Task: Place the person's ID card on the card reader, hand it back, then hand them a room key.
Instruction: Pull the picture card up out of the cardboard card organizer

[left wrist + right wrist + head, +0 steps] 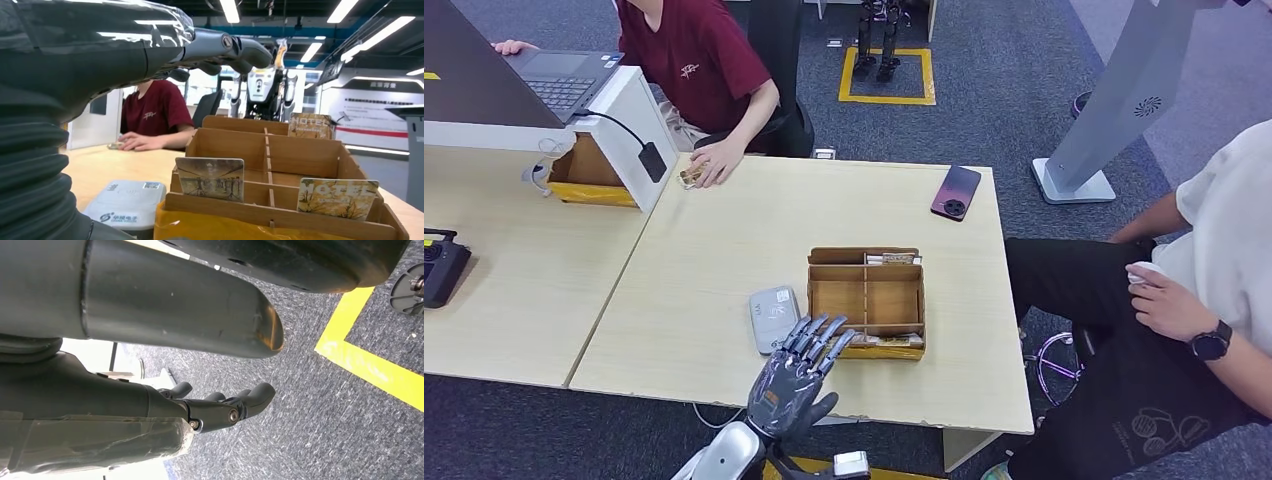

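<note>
My left hand (801,368) hovers above the near table edge, fingers spread and holding nothing, its fingertips (824,330) over the gap between the card reader and the box. The grey-white card reader (774,318) (127,200) lies flat just left of the wooden divided box (866,300) (280,150). Hotel key cards (210,177) (336,198) stand in the box's near slots, another (310,125) at its far side. A person in a red shirt (692,60) rests a hand on a small card (692,176) at the far table edge. My right hand (225,407) hangs over the carpet, fingers loose and holding nothing.
A dark red phone (955,192) lies at the table's far right. A laptop (564,78) on a white stand and a black controller (439,265) are on the left table. A second person (1214,290) sits to the right; a white kiosk base (1074,180) stands behind.
</note>
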Controlling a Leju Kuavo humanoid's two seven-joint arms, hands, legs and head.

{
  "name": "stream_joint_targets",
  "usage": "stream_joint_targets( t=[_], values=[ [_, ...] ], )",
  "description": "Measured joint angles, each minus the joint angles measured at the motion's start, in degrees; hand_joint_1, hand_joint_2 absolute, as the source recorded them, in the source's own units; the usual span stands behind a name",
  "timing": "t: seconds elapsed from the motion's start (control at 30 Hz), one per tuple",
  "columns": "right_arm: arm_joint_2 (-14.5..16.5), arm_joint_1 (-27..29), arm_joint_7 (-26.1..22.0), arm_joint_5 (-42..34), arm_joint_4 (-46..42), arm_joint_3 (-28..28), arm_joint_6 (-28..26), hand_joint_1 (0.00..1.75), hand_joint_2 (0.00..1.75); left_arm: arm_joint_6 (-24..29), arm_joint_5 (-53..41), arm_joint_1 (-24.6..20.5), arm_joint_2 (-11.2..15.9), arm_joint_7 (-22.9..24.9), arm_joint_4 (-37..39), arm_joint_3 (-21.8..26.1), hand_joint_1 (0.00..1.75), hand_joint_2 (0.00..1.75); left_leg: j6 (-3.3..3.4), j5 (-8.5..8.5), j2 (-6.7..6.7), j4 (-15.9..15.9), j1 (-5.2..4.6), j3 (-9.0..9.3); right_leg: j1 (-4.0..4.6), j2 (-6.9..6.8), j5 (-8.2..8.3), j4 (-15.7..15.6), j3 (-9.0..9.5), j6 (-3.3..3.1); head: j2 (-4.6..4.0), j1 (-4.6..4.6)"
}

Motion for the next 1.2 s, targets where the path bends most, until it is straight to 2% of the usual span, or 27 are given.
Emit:
stream_joint_targets(
  t=[0.17, 0.37, 1.2],
  values=[
    [0.0, -0.1, 0.21, 0.14, 0.0, 0.02, 0.1, 0.0, 0.0, 0.0, 0.31, 0.57, -1.72, -1.91, 0.35, 1.91, 0.0, 1.75, 0.0, 0.0, -0.01, 0.0, 0.0, 0.0, 0.0, -0.01, 0.0, 0.0, 0.0, 0.0, 0.0, 0.01],
    [0.02, -0.23, 0.63, 0.79, 0.0, 0.02, 0.16, 0.0, 0.0, 0.0, -0.63, 0.49, -3.19, -0.98, 1.45, 3.92, 0.0, 1.75, 0.0, 0.0, 0.0, 0.0, -0.01, 0.0, 0.0, 0.0, 0.0, 0.0, 0.0, 0.01, 0.0, -0.01],
    [0.13, -0.91, 1.27, 2.27, 0.0, 0.02, 0.84, 0.0, 0.0, 0.0, 0.65, -1.05, -5.89, -1.54, 7.83, 10.31, 0.0, 1.75, 0.0, 0.0, 0.0, 0.0, 0.0, 0.0, 0.0, 0.0, 0.01, 0.0, 0.0, 0.01, 0.0, 0.0]
  ],
)
